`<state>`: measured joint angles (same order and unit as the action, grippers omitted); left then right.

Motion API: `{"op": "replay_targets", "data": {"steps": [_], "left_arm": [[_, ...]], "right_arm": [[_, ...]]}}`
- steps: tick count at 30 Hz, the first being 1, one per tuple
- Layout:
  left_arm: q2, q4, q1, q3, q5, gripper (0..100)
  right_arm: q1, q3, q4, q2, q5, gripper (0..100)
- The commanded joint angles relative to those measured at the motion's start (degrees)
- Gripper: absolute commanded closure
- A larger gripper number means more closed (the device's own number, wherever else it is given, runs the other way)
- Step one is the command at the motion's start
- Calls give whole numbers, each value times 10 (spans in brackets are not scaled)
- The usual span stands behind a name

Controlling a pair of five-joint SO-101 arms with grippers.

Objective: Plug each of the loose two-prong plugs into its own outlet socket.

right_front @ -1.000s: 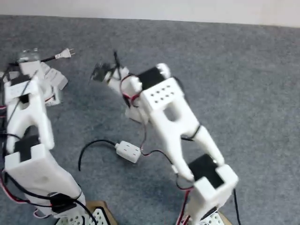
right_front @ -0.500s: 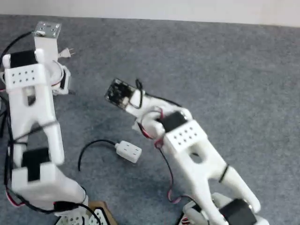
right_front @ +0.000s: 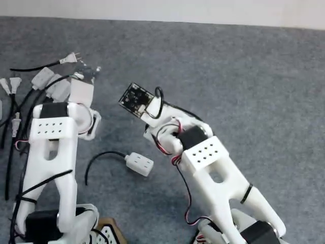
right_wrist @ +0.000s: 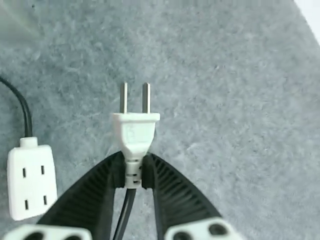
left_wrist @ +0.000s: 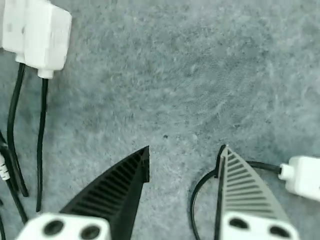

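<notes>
My right gripper point(right_wrist: 133, 166) is shut on the neck of a white two-prong plug point(right_wrist: 135, 127), whose prongs point away from me above the grey carpet. A white outlet socket point(right_wrist: 29, 182) on a black cord lies close beside it; in the high view this socket point(right_front: 139, 163) rests between the two arms. My left gripper point(left_wrist: 184, 149) hangs open over bare carpet with nothing between its fingers, and the same socket point(left_wrist: 302, 175) and its cord loop lie just off one fingertip. Another loose plug point(right_front: 71, 58) lies at the far left.
Several more white cord ends point(right_front: 50, 82) and black cords point(right_front: 12, 132) are scattered at the left edge; two of them point(left_wrist: 37, 32) lie beyond my left gripper. The right arm point(right_front: 205, 155) stretches across the middle. Grey carpet point(right_front: 254, 76) is open on the right.
The left arm has drawn back from the far left corner toward the middle, uncovering the cords there. The right arm turned its gripper almost in place, still holding its plug.
</notes>
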<state>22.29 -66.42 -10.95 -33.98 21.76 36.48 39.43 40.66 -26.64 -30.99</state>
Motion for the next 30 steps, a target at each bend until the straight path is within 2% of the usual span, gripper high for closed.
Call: {"op": "replay_targets", "data": {"steps": [1,3,6,12,19,25,30], "left_arm": [[28,-26,30,-16,25,769],[24,-26,37,-28,30,769],[23,-29,62,-58,78,769],[23,-30,90,-92,97,769],[22,-42,94,-95,100,769],[22,-40,95,-95,100,769],[22,-40,95,-95,100,769]], "right_arm": [[-5,29,-43,-51,11,991],[-7,50,-42,-77,11,991],[-8,63,-34,-122,14,991],[-13,30,21,-145,30,991],[-15,-52,81,-130,32,991],[-11,-109,120,-126,66,991],[22,-110,120,-125,79,991]]}}
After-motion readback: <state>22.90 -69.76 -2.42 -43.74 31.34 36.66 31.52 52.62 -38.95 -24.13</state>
